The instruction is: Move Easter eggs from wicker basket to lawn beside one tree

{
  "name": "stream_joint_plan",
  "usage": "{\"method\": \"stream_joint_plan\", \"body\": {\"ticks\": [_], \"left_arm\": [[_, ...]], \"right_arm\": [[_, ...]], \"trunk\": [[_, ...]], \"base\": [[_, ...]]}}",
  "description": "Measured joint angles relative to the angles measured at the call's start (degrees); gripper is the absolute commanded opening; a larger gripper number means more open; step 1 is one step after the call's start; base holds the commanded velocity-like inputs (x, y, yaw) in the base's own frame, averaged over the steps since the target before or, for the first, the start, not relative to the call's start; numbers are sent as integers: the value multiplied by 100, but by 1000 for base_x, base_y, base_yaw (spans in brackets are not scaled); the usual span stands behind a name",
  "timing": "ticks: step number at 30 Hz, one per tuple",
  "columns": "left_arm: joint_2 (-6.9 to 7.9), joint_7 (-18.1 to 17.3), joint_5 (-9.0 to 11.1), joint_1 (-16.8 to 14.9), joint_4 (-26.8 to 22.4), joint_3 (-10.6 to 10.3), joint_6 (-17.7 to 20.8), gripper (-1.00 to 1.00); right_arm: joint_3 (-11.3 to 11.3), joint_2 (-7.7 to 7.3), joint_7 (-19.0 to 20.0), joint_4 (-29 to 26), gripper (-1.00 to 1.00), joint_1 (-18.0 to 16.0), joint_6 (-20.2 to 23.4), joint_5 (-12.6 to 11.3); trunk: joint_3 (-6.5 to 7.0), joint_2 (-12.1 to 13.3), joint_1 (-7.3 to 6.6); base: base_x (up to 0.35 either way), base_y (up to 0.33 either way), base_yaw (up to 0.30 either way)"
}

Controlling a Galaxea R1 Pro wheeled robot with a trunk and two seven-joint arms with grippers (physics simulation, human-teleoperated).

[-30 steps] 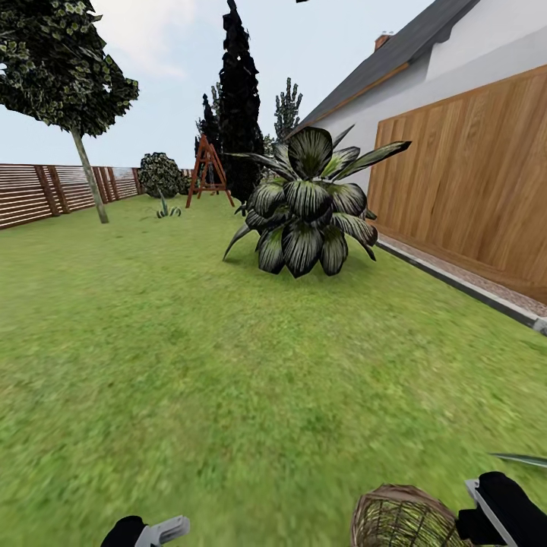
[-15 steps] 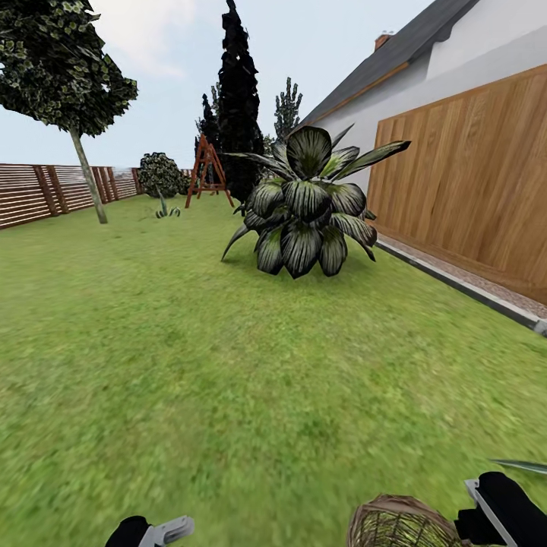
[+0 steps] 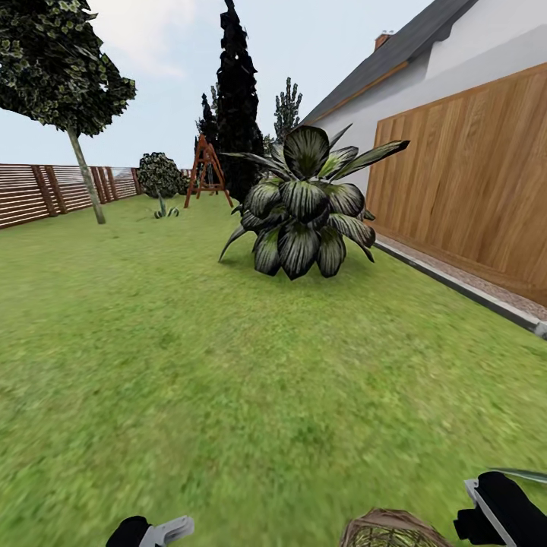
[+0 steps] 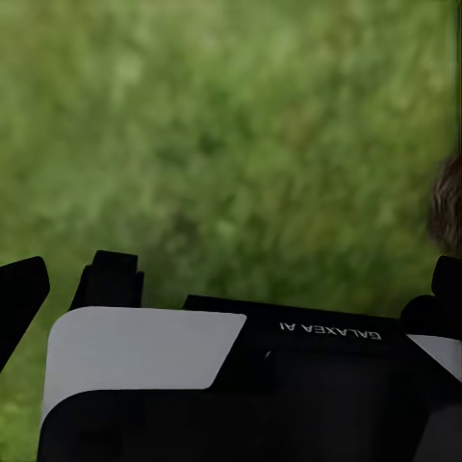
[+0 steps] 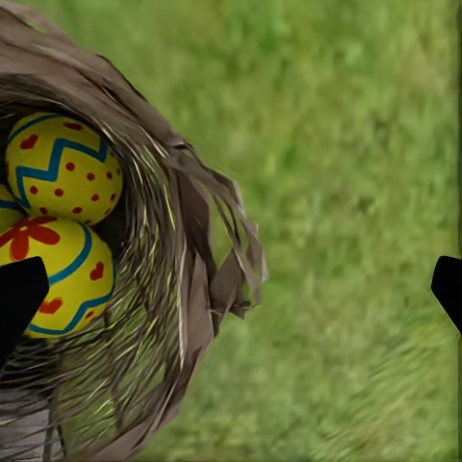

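Note:
The wicker basket point(image 3: 387, 533) stands on the lawn point(image 3: 228, 365) at the bottom edge of the head view, only its rim showing. In the right wrist view the basket point(image 5: 192, 289) holds the Easter eggs: one dotted egg point(image 5: 63, 168), one flowered egg point(image 5: 53, 269), and a sliver of another point(image 5: 6, 207). My right gripper point(image 5: 231, 294) is open just above the basket's rim, one black fingertip point(image 5: 19, 298) over the basket, the other over grass. It sits right of the basket as the right gripper point(image 3: 497, 505). My left gripper point(image 3: 156, 530) hangs open over grass. A tree for the task is in view.
A big striped-leaf plant point(image 3: 304, 209) grows mid-lawn ahead. A wooden wall point(image 3: 471, 197) and a kerb point(image 3: 463, 289) run along the right. A thin-trunked round-crowned tree point(image 3: 57, 68), a slat fence point(image 3: 38, 194), a shrub point(image 3: 159, 173) and a red frame point(image 3: 205, 171) stand far left.
The whole head view has shifted slightly. The basket has slid lower and a little left, sinking toward the bottom edge. Both grippers keep their places in the picture.

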Motion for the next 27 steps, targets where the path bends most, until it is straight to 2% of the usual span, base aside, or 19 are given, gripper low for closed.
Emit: {"method": "stream_joint_plan", "body": {"ticks": [7, 27], "left_arm": [[-1, 1, 0, 0, -5, 2, 1, 100], [-3, -2, 0, 0, 0, 2, 1, 100]], "right_arm": [[2, 2, 0, 0, 100, 0, -1, 1], [5, 9, 0, 12, 100, 0, -10, 8]], "trunk": [[0, 0, 1], [-359, -801, 439]], "base": [[11, -10, 0], [0, 0, 0]]}}
